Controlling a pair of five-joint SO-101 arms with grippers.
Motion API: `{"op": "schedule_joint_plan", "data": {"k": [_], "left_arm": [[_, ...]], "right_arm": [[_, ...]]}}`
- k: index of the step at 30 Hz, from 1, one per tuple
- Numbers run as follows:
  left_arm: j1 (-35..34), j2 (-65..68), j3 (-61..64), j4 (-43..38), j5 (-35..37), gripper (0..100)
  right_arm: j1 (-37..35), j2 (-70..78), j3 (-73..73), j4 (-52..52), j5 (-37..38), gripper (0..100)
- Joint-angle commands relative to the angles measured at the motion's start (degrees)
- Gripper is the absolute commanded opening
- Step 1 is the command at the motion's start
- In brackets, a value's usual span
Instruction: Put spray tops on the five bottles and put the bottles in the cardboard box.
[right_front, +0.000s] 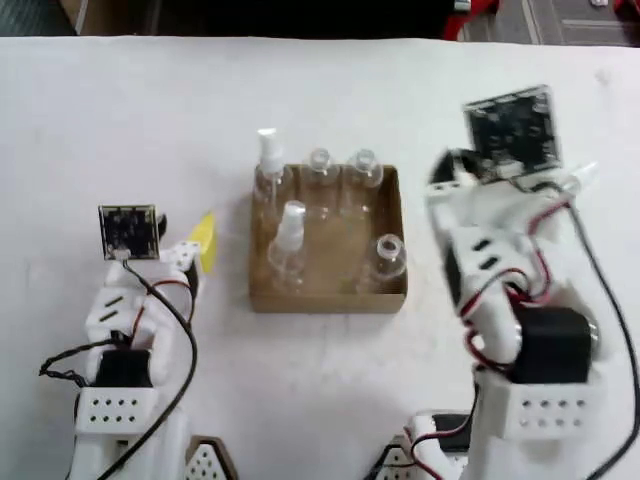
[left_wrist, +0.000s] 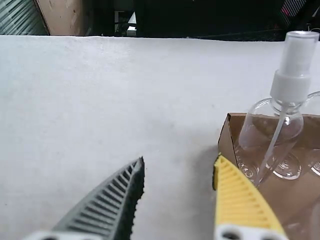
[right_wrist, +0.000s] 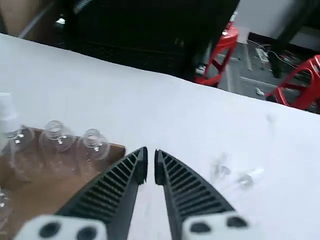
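The cardboard box (right_front: 395, 200) sits mid-table with several clear bottles standing in it. Two wear white spray tops, one at the back left (right_front: 270, 165) and one at the front left (right_front: 290, 235). The rest are bare-necked: two at the back (right_front: 320, 175) (right_front: 362, 172) and one at the front right (right_front: 388, 258). Loose spray tops (right_wrist: 247, 177) lie on the cloth right of the box. My left gripper (left_wrist: 179, 165) is open and empty, left of the box beside the capped bottle (left_wrist: 280, 115). My right gripper (right_wrist: 150, 152) is shut on nothing, over the cloth right of the box.
A white cloth covers the table (right_front: 120, 110), with open room left of and behind the box. Beyond the table's far edge the room is dark, with red chairs (right_wrist: 225, 47). The right arm (right_front: 510, 300) stands tall, close to the box's right side.
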Motion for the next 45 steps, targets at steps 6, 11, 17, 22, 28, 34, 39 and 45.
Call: {"op": "schedule_joint_plan", "data": {"k": [6, 11, 17, 22, 28, 34, 39, 45], "left_arm": [[-0.4, -0.9, -0.3, -1.7, -0.7, 21], [-0.4, -0.9, -0.3, -1.7, -0.7, 21], [-0.5, -0.7, -0.3, -1.6, -0.7, 21], [-0.4, -0.7, -0.3, -1.6, -0.7, 21], [-0.3, -0.7, -0.2, -1.7, -2.9, 21], [0.0, -1.0, 0.5, -2.1, -3.5, 21], [0.0, -1.0, 0.5, -2.1, -4.0, 21], [0.0, -0.7, 1.0, -3.3, -4.0, 21]], "right_arm": [[25.6, -0.9, -0.9, 0.1, 7.1, 1.6], [31.6, 3.1, 6.6, -9.8, 11.5, 1.8], [35.2, 16.2, 8.0, -18.0, 11.6, 1.8], [34.7, 31.1, -0.6, -18.7, 10.5, 1.8], [34.3, 53.9, -19.7, -19.0, 0.1, 1.8], [29.3, 77.1, -41.6, -18.7, -2.5, 1.8], [27.8, 93.1, -59.5, -19.0, -3.1, 1.9], [29.4, 109.3, -78.5, -15.4, -15.9, 17.2]]}}
